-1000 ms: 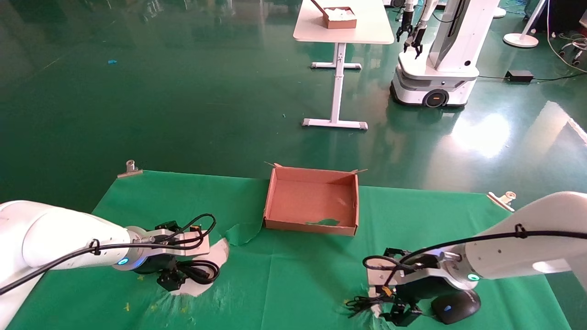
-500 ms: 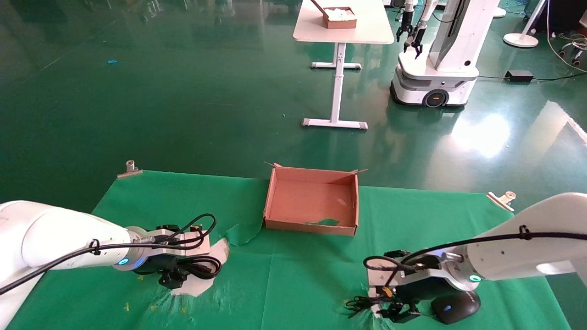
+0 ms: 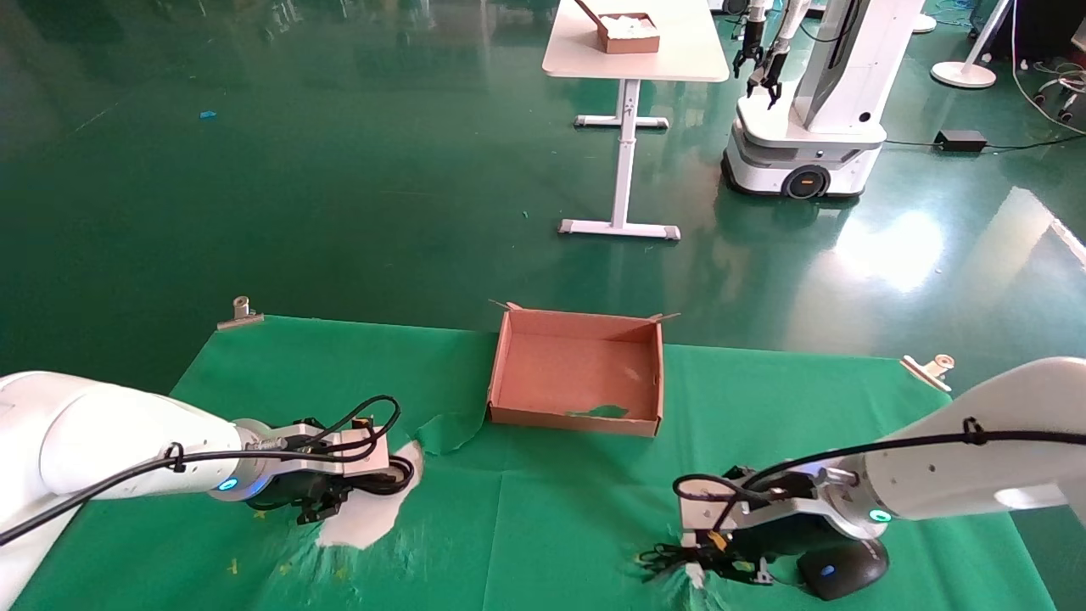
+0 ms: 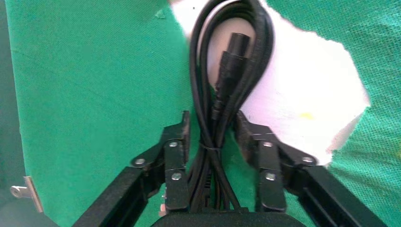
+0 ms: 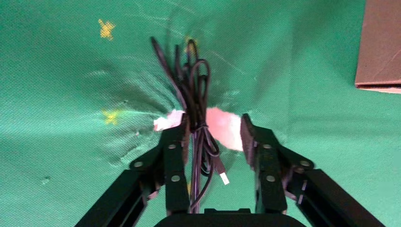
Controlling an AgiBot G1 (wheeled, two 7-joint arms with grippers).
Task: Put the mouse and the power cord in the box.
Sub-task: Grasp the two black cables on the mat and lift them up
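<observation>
The power cord, thick, black and looped, lies partly on a torn white patch of the green cloth. My left gripper is open and straddles its tied middle; in the head view that gripper is at the near left. The glossy black mouse sits at the near right, half under my right wrist. Its thin bundled cable runs between the fingers of my open right gripper, lying against one finger and apart from the other. The reddish-brown box stands empty at the table's far middle.
The green cloth is torn, baring the white table by the left gripper and a smaller spot under the right one. Metal clamps hold the far corners. Beyond the table are another robot and a white table.
Both grippers have narrowed around their cables. The left wrist now hides more of the power cord, and the right fingers sit down around the mouse cable.
</observation>
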